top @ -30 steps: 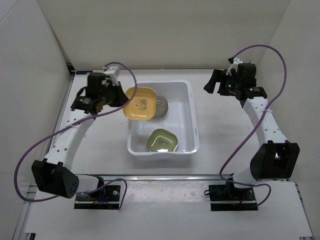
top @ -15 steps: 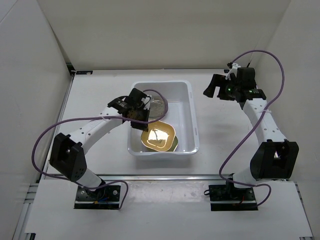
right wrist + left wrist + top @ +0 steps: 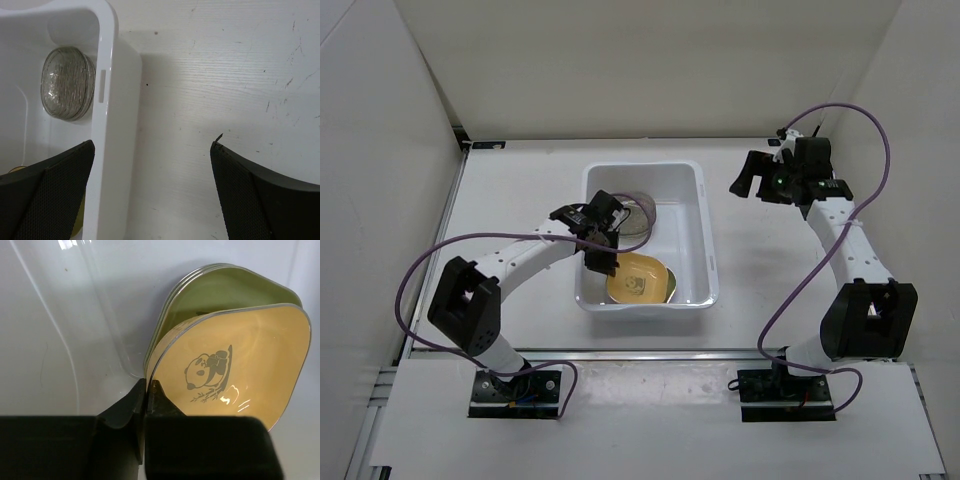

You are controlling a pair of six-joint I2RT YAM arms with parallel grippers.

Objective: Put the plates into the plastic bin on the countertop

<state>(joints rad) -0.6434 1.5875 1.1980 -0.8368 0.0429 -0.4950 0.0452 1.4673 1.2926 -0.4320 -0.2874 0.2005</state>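
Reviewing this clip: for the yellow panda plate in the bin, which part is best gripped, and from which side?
Grip the yellow plate by its thin rim, pinched edge-on from the left arm's side, as the left tool does. The plate is broad and shallow and overlaps the green plate, so probably only the lip offers a bite.

The light-green plate [image 3: 220, 292] is mostly hidden under the yellow plate [image 3: 240, 360]; the right gripper [image 3: 152, 145] is cut off at the lower edge

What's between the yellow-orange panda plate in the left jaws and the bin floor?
A light-green rounded-square plastic plate, directly beneath the yellow-orange rounded-square plastic plate. The left wrist view shows it.
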